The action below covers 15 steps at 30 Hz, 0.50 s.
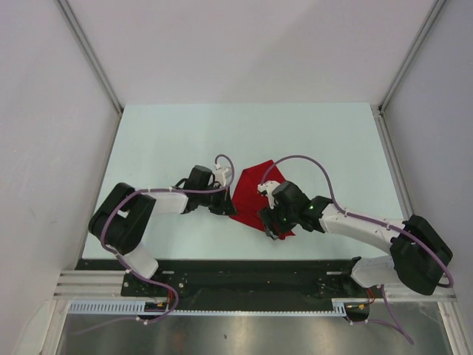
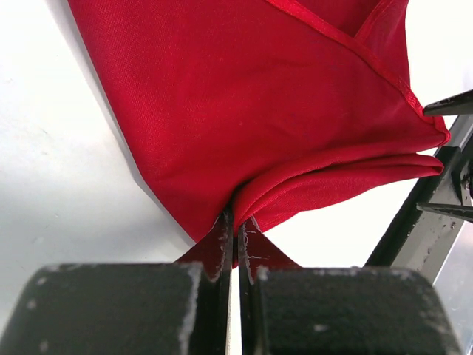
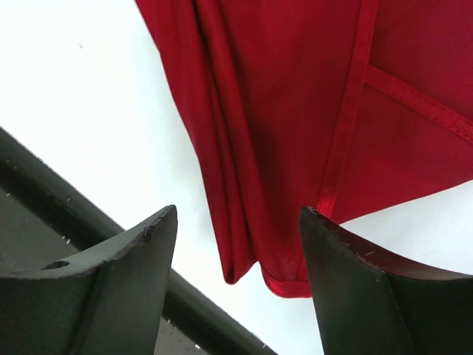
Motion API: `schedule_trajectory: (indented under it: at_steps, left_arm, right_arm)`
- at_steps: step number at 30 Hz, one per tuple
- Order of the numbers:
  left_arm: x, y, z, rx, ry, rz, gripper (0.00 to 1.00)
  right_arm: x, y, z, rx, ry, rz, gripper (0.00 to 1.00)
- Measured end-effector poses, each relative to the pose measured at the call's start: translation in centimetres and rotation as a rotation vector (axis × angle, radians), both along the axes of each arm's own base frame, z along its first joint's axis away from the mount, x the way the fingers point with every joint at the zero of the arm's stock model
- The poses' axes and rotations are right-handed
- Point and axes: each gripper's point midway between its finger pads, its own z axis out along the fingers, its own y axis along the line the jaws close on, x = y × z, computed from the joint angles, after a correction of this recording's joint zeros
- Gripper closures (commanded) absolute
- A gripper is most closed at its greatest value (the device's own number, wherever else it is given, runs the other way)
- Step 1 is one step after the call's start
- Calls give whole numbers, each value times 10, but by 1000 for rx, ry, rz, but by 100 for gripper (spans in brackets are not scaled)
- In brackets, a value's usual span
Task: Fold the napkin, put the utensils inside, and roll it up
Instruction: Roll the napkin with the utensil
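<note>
The red napkin (image 1: 251, 194) lies folded near the table's front middle. My left gripper (image 1: 225, 208) is at its left edge, shut on a pinch of the cloth; the left wrist view shows the napkin (image 2: 244, 111) bunched into the closed fingertips (image 2: 235, 229). My right gripper (image 1: 272, 228) hovers over the napkin's near corner, open and empty; in the right wrist view the folded corner (image 3: 281, 148) hangs between the spread fingers (image 3: 148, 244). The orange utensils are out of view.
The pale table (image 1: 185, 140) ends at a black rail (image 1: 244, 266) just in front of the napkin. Grey walls with metal posts (image 1: 92, 55) close in the left, right and back.
</note>
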Motion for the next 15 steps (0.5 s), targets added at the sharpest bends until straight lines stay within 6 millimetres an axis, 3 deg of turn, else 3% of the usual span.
schedule_trajectory:
  at_steps: [5,12,15]
  left_arm:
    - [0,0,0,-3,5,2,100]
    - [0,0,0,-6,11,4,100]
    - [0,0,0,-7,11,3,100]
  right_arm:
    - [1,-1,-9,-36,-2,-4,38]
    - [-8,-8,-33,-112,69,-2,76]
    - [-12,-5,-34,-106,98,8,86]
